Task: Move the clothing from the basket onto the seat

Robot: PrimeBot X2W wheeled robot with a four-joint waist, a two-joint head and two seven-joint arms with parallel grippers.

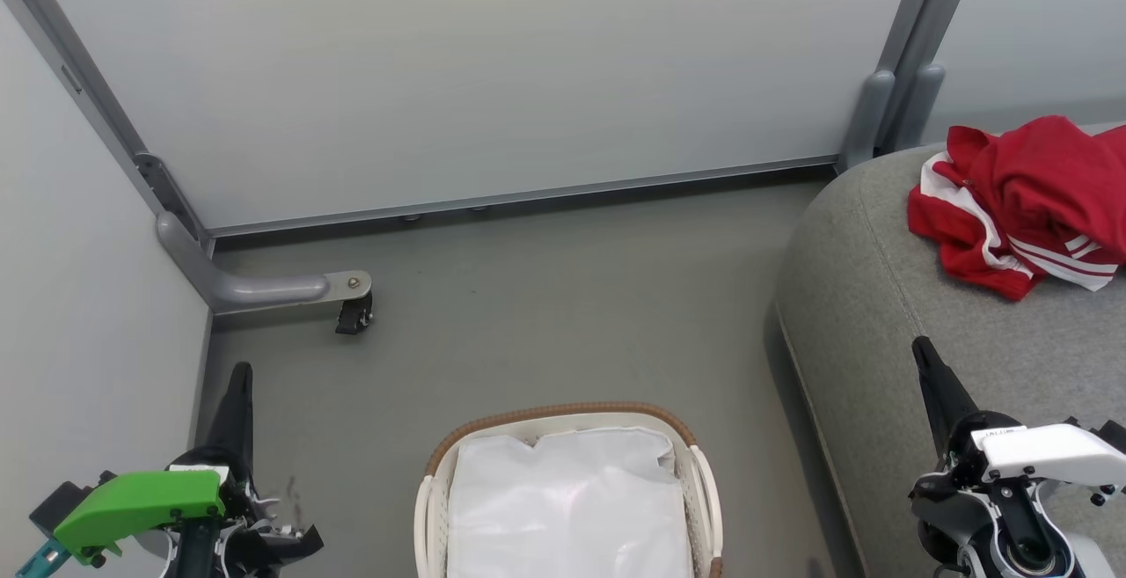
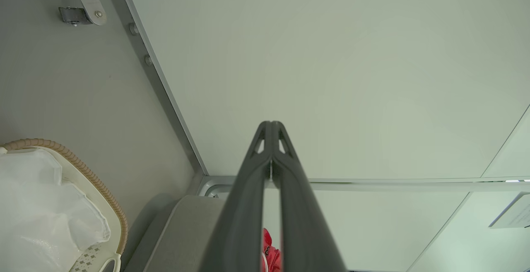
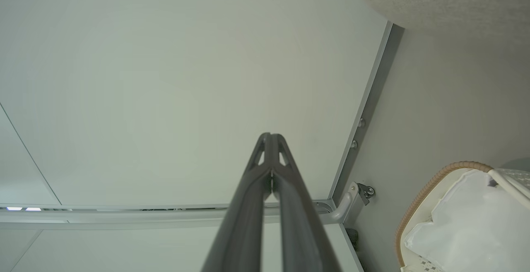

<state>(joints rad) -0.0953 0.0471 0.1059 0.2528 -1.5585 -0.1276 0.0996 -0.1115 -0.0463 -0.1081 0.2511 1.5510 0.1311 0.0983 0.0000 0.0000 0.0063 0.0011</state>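
Note:
The red clothing (image 1: 1025,200) with white stripes lies crumpled on the grey seat (image 1: 880,296) at the right; a red scrap of the clothing (image 2: 270,255) peeks between my left fingers in the left wrist view. The white basket (image 1: 563,417) with its brown rim stands on the floor at bottom centre, holding just its white liner (image 1: 567,508). My left gripper (image 1: 239,371) is shut and empty at the lower left, left of the basket. My right gripper (image 1: 921,347) is shut and empty over the seat's front edge. Both wrist views show fingertips pressed together (image 2: 271,123) (image 3: 271,135).
Pale partition panels (image 1: 493,76) wall in the back and left. A grey partition foot with a black caster (image 1: 354,314) juts onto the floor at the left. Grey floor (image 1: 545,314) lies between basket, panels and seat.

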